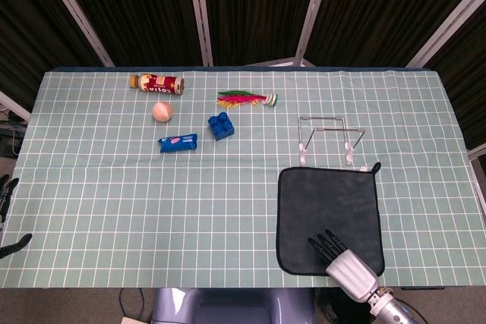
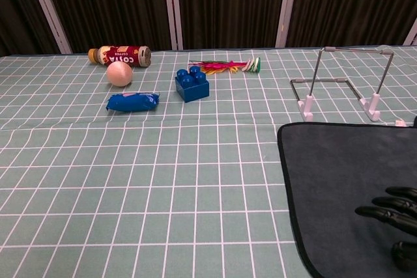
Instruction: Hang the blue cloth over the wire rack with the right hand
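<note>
The blue cloth [image 1: 329, 214], dark with a black hem, lies flat on the table's near right part; the chest view shows it too [image 2: 345, 180]. Just behind its far edge stands the wire rack [image 1: 328, 139] on white feet, bare, seen from the chest as well [image 2: 344, 83]. My right hand [image 1: 340, 260] reaches in from the near edge. Its black fingers are stretched out and spread over the cloth's near right corner and grip nothing [image 2: 393, 214]. Only dark fingertips of my left hand [image 1: 11, 245] show at the far left edge, apart, off the table.
Toward the far left of the checked tablecloth lie a coffee bottle [image 1: 158, 83], a peach ball [image 1: 162, 111], a blue packet [image 1: 178, 142], a blue toy brick [image 1: 221, 125] and a feather shuttlecock [image 1: 247, 99]. The table's near edge runs just below the cloth.
</note>
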`<action>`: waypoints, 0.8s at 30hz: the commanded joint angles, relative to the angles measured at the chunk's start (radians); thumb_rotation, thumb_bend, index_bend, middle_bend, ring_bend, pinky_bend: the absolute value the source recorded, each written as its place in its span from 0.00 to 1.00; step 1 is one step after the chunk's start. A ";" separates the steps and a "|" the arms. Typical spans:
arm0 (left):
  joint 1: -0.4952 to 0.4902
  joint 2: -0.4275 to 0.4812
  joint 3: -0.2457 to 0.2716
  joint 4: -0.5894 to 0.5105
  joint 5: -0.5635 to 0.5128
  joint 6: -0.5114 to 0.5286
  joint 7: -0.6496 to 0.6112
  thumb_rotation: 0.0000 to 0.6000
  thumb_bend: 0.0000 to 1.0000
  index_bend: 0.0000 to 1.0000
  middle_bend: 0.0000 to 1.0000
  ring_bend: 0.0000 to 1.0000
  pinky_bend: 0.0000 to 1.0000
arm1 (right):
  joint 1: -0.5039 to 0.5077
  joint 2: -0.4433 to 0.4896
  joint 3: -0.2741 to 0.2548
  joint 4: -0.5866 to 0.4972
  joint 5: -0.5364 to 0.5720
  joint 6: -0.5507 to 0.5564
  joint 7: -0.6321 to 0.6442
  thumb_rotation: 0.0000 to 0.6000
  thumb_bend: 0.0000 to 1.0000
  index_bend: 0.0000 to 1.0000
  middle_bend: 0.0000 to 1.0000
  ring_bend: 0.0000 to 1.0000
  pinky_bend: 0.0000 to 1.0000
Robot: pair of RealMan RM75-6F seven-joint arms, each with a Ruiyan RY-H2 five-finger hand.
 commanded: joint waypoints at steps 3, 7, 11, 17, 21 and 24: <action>0.001 0.001 0.002 -0.001 0.002 0.002 -0.002 1.00 0.00 0.00 0.00 0.00 0.00 | 0.001 -0.009 0.003 0.020 0.012 0.006 -0.011 1.00 0.15 0.41 0.00 0.00 0.00; 0.002 0.002 0.003 0.000 0.003 0.003 -0.005 1.00 0.00 0.00 0.00 0.00 0.00 | 0.001 -0.008 0.000 0.018 0.013 0.020 -0.007 1.00 0.19 0.41 0.00 0.00 0.00; 0.001 0.001 0.004 0.000 0.006 0.004 -0.001 1.00 0.00 0.00 0.00 0.00 0.00 | 0.001 -0.005 -0.003 0.015 0.015 0.033 0.003 1.00 0.24 0.41 0.00 0.00 0.00; 0.001 -0.001 0.005 -0.001 0.006 0.003 0.003 1.00 0.00 0.00 0.00 0.00 0.00 | 0.004 -0.002 -0.007 0.014 0.026 0.034 0.015 1.00 0.28 0.41 0.00 0.00 0.00; 0.001 -0.001 0.006 -0.002 0.007 0.005 0.003 1.00 0.00 0.00 0.00 0.00 0.00 | 0.006 -0.002 -0.009 0.012 0.029 0.035 0.017 1.00 0.32 0.41 0.00 0.00 0.00; 0.002 0.000 0.006 -0.002 0.008 0.006 0.002 1.00 0.00 0.00 0.00 0.00 0.00 | 0.006 -0.003 -0.011 0.011 0.029 0.039 0.020 1.00 0.32 0.41 0.00 0.00 0.00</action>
